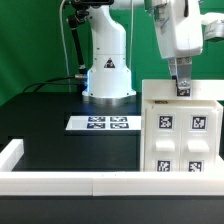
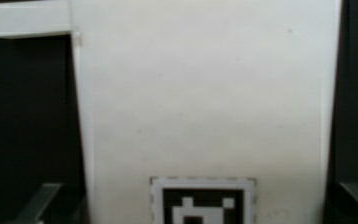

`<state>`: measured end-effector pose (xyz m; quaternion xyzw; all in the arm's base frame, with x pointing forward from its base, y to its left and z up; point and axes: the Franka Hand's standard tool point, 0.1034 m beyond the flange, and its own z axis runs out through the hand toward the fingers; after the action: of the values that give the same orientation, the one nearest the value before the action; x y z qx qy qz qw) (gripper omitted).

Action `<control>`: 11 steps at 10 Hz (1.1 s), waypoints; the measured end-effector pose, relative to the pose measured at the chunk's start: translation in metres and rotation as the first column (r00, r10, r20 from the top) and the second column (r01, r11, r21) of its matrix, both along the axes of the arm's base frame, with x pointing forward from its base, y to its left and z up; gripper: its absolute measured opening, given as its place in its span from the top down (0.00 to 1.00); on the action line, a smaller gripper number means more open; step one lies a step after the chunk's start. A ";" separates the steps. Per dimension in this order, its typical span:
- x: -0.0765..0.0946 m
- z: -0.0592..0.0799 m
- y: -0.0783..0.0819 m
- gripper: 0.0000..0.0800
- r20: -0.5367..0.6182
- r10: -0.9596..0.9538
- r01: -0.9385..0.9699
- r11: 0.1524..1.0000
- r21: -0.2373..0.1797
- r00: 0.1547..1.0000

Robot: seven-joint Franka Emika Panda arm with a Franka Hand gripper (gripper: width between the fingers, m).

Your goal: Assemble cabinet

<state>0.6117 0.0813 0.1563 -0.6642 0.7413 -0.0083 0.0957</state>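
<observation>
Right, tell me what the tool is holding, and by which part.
The cabinet, by its top edge. The tool sits at the top back edge of the cabinet, and in the wrist view its fingers stand on either side of the white box, gripping it.

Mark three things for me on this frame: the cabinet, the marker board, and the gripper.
cabinet (image 1: 180,125): exterior view, tagged front face of the white box body.
marker board (image 1: 103,123): exterior view, middle of the flat strip on the black table.
gripper (image 1: 183,90): exterior view, between the fingers at the cabinet's top edge.
</observation>
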 end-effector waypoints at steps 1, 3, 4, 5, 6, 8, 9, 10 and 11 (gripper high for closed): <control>0.000 0.000 0.001 0.31 -0.009 -0.075 0.075 0.997 0.017 0.997; 0.001 0.000 0.002 0.31 -0.009 -0.118 0.119 0.993 0.024 0.993; 0.000 0.000 0.003 0.31 -0.008 -0.105 0.105 0.994 0.022 0.994; 0.001 0.001 0.004 0.12 -0.004 -0.081 0.081 0.997 0.020 0.997; 0.002 0.007 0.005 0.04 0.012 -0.035 0.034 0.999 0.019 0.999; 0.005 0.021 0.007 0.01 0.037 0.001 -0.002 0.999 0.035 0.999; 0.007 0.028 0.008 0.00 0.049 0.002 -0.005 0.999 0.047 0.999; 0.008 0.031 0.008 0.00 0.055 0.003 -0.006 0.999 0.053 0.998; 0.008 0.029 0.009 0.00 0.059 0.044 -0.047 0.998 0.044 0.997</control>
<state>0.6193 0.0898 0.1850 -0.6780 0.7230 -0.0085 0.1324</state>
